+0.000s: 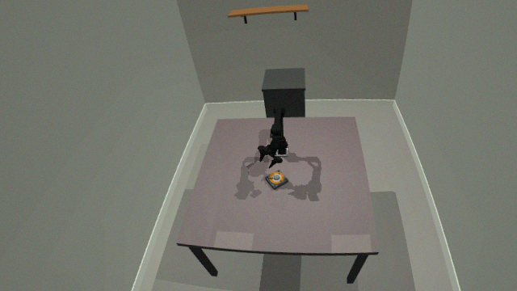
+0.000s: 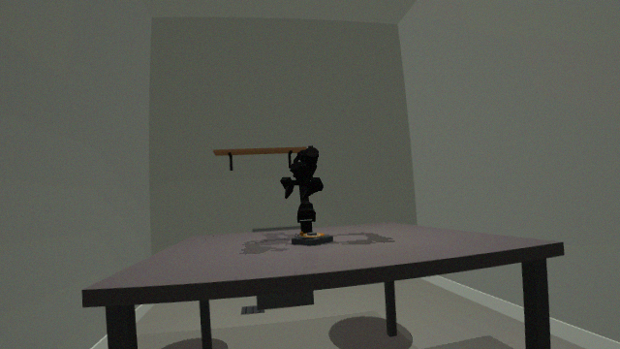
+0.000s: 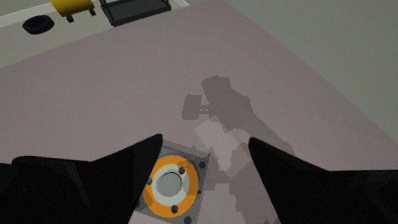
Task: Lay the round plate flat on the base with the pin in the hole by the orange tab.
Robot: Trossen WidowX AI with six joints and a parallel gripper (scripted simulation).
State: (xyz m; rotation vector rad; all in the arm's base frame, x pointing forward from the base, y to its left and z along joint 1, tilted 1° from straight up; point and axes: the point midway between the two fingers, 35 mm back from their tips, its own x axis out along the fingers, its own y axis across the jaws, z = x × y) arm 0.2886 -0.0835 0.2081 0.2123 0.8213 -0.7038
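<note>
The gripper (image 3: 205,142) is held wide open, gripping nothing, above the table (image 1: 331,210). The orange plate (image 3: 169,186) is seated on its base (image 3: 200,167) near table centre, well apart from every edge.

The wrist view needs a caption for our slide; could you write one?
Open gripper poised above the orange round plate on its dark base, fingers apart and holding nothing.

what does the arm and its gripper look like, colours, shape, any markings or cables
The arm is matte black all over, built of chunky, blocky segments. One small pale panel shows near the wrist in the top view. The gripper has two black fingers that taper to blunt wedge tips. No cables, lettering or coloured markings can be made out in any view.
</note>
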